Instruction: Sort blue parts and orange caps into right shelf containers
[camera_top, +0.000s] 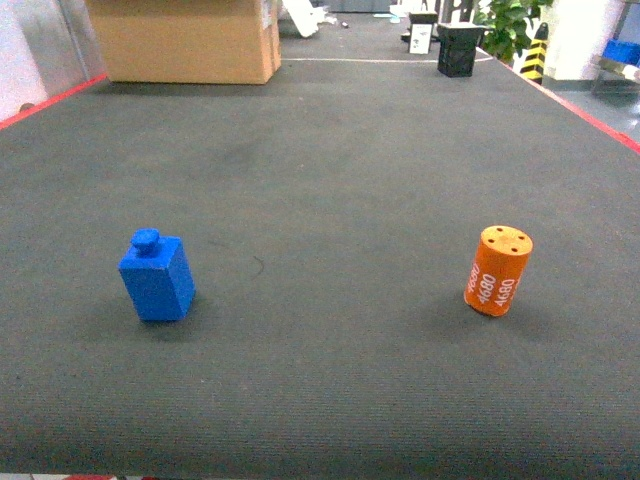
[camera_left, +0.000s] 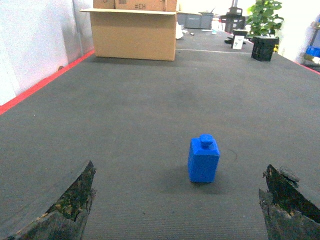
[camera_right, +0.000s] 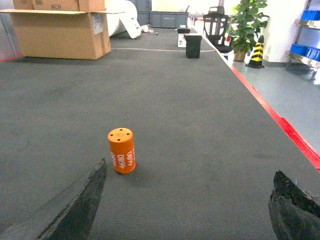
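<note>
blue part (camera_top: 157, 277) upright, left | orange cap (camera_top: 497, 271) upright, right, "4680"

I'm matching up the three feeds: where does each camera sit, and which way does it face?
Head: high on the robot, slanting down at the blue part and orange cap; no body shows.
Left wrist: low, facing forward at the blue part; open fingers frame it.
Right wrist: low, facing forward at the orange cap; open fingers show.
All share the cardboard box.

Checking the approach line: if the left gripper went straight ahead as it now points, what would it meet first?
Probably the blue part, standing just right of centre between the open left gripper's fingers; depth is unclear.
</note>
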